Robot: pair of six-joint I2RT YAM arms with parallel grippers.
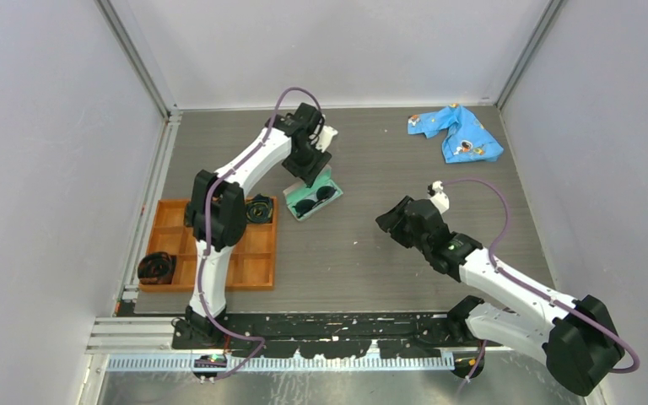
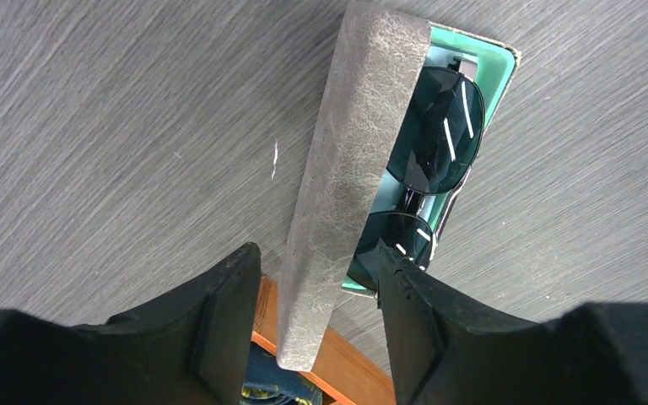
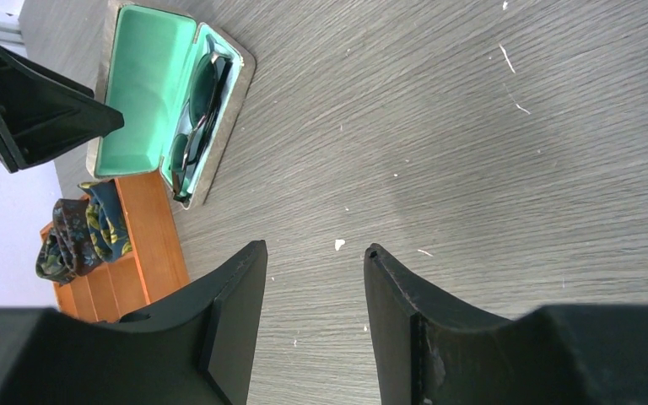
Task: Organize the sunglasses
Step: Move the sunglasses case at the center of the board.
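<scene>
The sunglasses (image 1: 318, 198) (image 2: 435, 135) (image 3: 194, 126), black-framed with dark lenses, lie folded inside the open grey-tan case (image 1: 297, 208) (image 3: 148, 84) with teal lining. The case's lid (image 2: 350, 169) stands up on edge. My left gripper (image 1: 310, 173) (image 2: 314, 249) hangs over the case's near end, its jaws on either side of the lid. A gap shows between the left finger and the lid, and the right fingertip (image 2: 388, 261) sits by the case's corner. My right gripper (image 1: 392, 221) (image 3: 314, 247) is open over bare table to the right of the case, holding nothing.
An orange compartment tray (image 1: 253, 270) (image 3: 156, 228) lies left of the case, with dark coiled bundles (image 1: 259, 208) in it. A blue patterned cloth (image 1: 460, 133) lies at the back right. Grey walls enclose the table.
</scene>
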